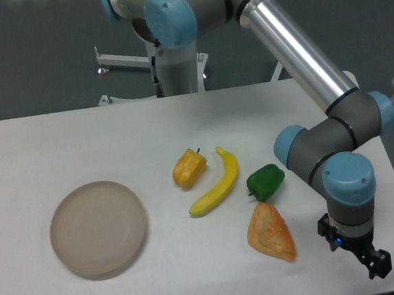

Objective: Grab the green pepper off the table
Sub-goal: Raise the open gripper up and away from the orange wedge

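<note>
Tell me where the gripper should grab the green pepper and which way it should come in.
Probably from above, closing across the rounded body of the green pepper. It lies on the table with the banana left and the croissant just below, so keep the fingers clear of those.

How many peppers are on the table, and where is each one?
2. The green pepper lies right of the banana, above the orange wedge-shaped item. The orange pepper lies left of the banana. None seems hidden.

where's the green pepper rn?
The green pepper lies on the table, right of centre in the camera view, just right of the banana and above the orange wedge-shaped item.
</note>
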{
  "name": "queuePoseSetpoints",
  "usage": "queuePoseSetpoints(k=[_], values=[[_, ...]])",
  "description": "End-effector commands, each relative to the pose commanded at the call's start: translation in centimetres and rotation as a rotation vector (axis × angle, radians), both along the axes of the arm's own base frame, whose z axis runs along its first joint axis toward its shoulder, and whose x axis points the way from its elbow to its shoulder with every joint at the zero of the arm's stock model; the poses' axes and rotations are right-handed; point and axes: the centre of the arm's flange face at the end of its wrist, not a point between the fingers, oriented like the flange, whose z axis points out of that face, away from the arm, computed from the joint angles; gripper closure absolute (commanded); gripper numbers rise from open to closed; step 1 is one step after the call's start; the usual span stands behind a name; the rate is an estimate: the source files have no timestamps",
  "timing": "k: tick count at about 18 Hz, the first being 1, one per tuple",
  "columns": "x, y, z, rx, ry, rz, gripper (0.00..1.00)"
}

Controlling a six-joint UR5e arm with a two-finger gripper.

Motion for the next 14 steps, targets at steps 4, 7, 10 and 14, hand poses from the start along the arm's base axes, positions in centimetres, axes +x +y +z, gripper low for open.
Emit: queuePoseSetpoints(k=[4,7,10,14], values=[[0.1,-0.1,0.0,-0.001,-0.001,0.001,0.0],[0.3,-0.1,0.6,0.004,0.001,0.003,0.0],[1.1,-0.4,1.6,0.012,-0.026,0.039,0.0],[2.9,-2.2,3.3,0.015,-0.07,0.049,0.0]])
